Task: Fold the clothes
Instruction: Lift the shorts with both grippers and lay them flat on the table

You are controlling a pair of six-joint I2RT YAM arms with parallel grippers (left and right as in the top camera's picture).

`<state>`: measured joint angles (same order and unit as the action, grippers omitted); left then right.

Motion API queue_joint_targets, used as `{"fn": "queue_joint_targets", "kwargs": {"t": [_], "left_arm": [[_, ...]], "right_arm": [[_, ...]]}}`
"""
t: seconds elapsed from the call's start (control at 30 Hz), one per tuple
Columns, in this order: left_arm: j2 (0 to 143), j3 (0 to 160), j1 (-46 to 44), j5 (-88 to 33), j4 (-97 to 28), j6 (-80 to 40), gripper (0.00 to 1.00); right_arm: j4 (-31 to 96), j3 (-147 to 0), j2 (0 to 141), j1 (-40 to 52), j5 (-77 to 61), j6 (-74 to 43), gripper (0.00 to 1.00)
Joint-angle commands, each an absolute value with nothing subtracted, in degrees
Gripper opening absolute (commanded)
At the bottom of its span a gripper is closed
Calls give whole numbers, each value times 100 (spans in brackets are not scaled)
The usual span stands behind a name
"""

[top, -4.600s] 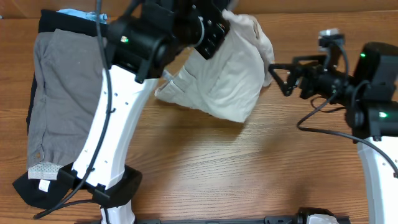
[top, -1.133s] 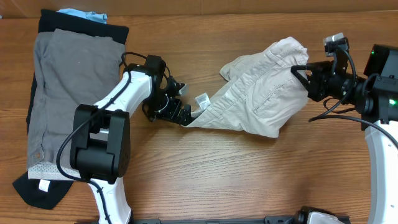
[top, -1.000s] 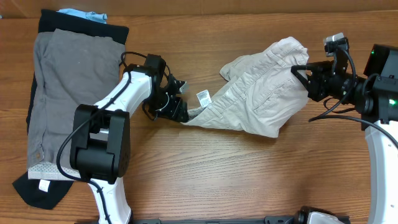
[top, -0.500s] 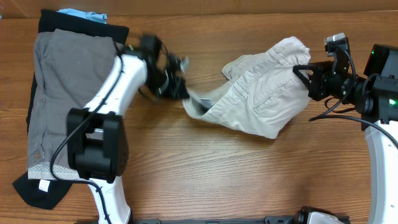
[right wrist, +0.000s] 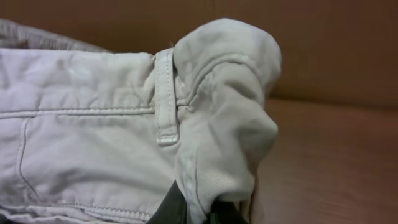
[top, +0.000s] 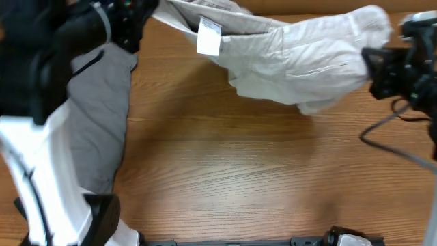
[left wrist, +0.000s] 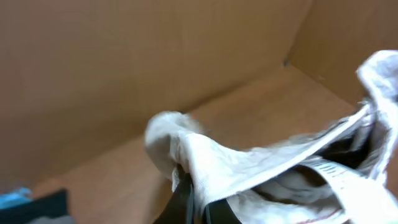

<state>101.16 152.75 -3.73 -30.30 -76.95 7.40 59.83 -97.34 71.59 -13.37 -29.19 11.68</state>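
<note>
The beige shorts (top: 293, 58) hang stretched in the air between my two grippers, high above the table, with the white label (top: 208, 35) dangling near their left end. My left gripper (top: 140, 17) is shut on the left edge of the cloth; in the left wrist view the shorts (left wrist: 249, 162) fold over the pinching gripper (left wrist: 200, 204). My right gripper (top: 372, 63) is shut on the right end. In the right wrist view a bunched corner of the shorts (right wrist: 93, 137) beside a belt loop (right wrist: 165, 99) sits in the gripper (right wrist: 199, 210).
Grey shorts (top: 102, 116) lie flat at the left, partly under my blurred left arm (top: 41, 150). A black garment (left wrist: 50, 202) and a light-blue one (left wrist: 12, 198) show at the far left. The wooden table (top: 225, 178) lies below; a brown wall (left wrist: 155, 50) stands behind.
My left gripper shut on the shorts' edge, then rose fast toward the far left. The right arm rose too. The shorts left the table and now hang stretched between both.
</note>
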Motion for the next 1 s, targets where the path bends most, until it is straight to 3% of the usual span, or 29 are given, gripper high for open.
{"fn": "queue_joint_targets", "kwargs": {"t": [0.0,0.27,0.47,0.77,0.97], "left_arm": [[9725,15467,-204,-1890,-7669,611,4],[8744,15467,-189,-515,-7896,392,4],[8425,15467,-189,213,-8388,250,4],[9338,15279,-189,189,-9679,104,4],[10313,14750,-189,19,-9657,82,4]], "right_arm": [[6410,-10565,6973,-1588,-2102,1017,4],[7518,-11959,6777,-1636,-1774,849,4],[8023,-12110,6729,-1636,-1605,740,4],[8980,-12101,7839,-1636,-1938,701,4],[9076,-11797,8958,-1566,-2088,714,4]]}}
